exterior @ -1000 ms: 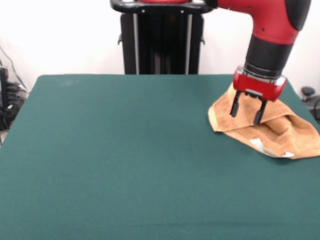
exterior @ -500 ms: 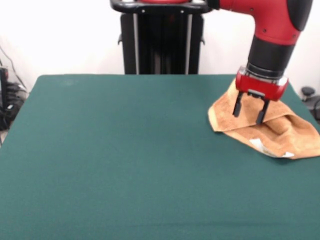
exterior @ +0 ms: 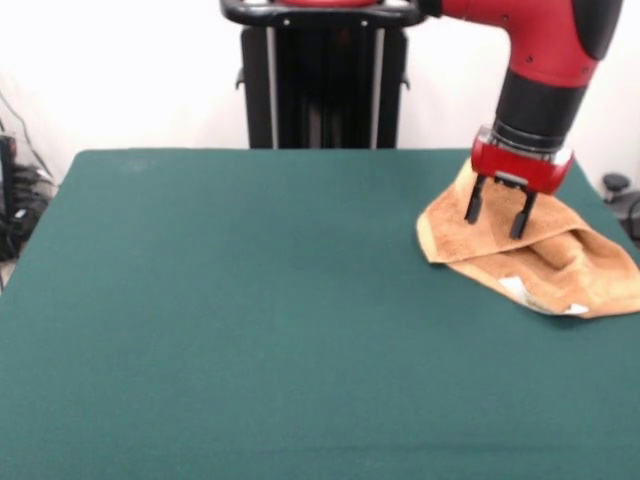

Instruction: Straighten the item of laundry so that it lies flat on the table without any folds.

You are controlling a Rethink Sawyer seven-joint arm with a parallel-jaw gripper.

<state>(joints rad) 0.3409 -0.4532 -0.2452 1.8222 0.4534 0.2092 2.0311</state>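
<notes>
**Hovering over a crumpled towel**

Spread apart and holding nothing, the two black fingers of the gripper [exterior: 494, 214] hang just above the orange-tan terry towel [exterior: 535, 257]. It lies folded and bunched at the right side of the green table [exterior: 250, 300], with a white tag [exterior: 516, 287] showing on its near edge.

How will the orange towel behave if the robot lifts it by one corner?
The towel will probably hang limp, since it already lies in soft folds. It likely grips the felt-like table, so dragging may bunch it. It looks light.
</notes>
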